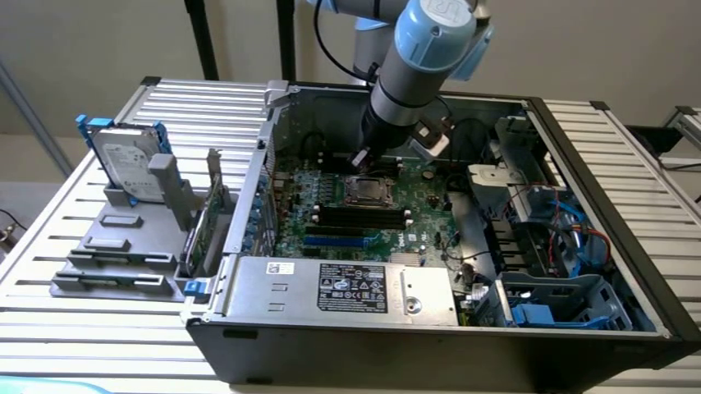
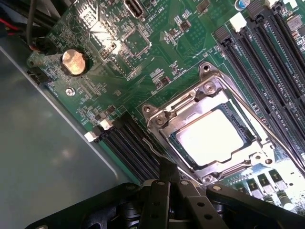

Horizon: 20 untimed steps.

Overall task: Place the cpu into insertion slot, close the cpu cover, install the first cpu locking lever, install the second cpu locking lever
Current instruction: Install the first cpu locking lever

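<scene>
Nearest me was the black front wall of the open computer case (image 1: 438,345), lying on its side with the silver power supply (image 1: 340,287) just behind that wall. Deeper in lay the green motherboard (image 1: 378,226), and the arm's hand (image 2: 167,168) was down against it, fingers pressed together and holding nothing, the tip at the edge of the insertion slot (image 1: 367,191). The cpu cover (image 2: 188,102) lay flat over the slot, and the cpu (image 2: 209,138) sat in it, its bright top showing through the window. A thin locking lever (image 2: 151,145) ran along the cover's side right at the fingertip; I could not tell whether it was hooked. To my eye the danger was a slip: the lever was narrow and rounded, so the tip could skate off it and dig into the black memory slots (image 2: 126,143) just beside it or scrape the board. A half-caught lever might also spring back up. The case rested on a slatted metal desk (image 1: 98,328), which also carried a grey fixture (image 1: 121,246) holding a hard drive (image 1: 123,164) upright. Behind it rose black posts (image 1: 203,41) and a plain beige wall (image 1: 88,49).
</scene>
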Available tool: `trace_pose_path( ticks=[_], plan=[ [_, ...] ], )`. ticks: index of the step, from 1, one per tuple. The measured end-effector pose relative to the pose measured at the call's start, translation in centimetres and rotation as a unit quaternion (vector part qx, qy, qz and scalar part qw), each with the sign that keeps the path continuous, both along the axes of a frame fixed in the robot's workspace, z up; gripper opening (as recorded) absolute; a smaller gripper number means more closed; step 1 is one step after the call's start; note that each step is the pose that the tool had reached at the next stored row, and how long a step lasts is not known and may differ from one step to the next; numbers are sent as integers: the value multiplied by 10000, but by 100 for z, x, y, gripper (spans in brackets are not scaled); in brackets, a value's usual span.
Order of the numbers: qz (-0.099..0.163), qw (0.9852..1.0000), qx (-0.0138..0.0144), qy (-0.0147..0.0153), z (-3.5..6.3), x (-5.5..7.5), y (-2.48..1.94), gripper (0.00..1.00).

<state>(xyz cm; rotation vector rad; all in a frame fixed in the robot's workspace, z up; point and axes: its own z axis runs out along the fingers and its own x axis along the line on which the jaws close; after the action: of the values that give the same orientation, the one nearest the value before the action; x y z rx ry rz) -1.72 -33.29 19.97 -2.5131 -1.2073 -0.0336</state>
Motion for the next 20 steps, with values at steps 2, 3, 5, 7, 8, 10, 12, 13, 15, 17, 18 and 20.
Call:
trace_pose_path(
  ticks=[2, 3, 5, 7, 8, 10, 12, 13, 15, 17, 18, 20],
  plan=[
    [0, 10000, 0, 1, 0, 1, 2, 11],
    [1, 10000, 0, 1, 0, 6, 2, 11],
    [7, 10000, -1, 1, 0, 22, 2, 11],
    [14, 10000, -2, 2, 0, 44, 2, 11],
    [18, 10000, -2, 2, -1, 55, 2, 11],
    [26, 10000, -4, 4, -1, 77, 2, 11],
    [35, 10000, -6, 4, -1, 94, 2, 11],
    [41, 10000, -9, 5, -2, 101, 2, 11],
    [53, 10000, -11, 4, -5, 115, 2, 11],
    [67, 10000, -14, 4, -9, 126, 2, 11],
    [73, 10000, -16, 4, -10, 131, 2, 11],
    [89, 10000, -18, 4, -14, 141, 1, 11]
  ],
)
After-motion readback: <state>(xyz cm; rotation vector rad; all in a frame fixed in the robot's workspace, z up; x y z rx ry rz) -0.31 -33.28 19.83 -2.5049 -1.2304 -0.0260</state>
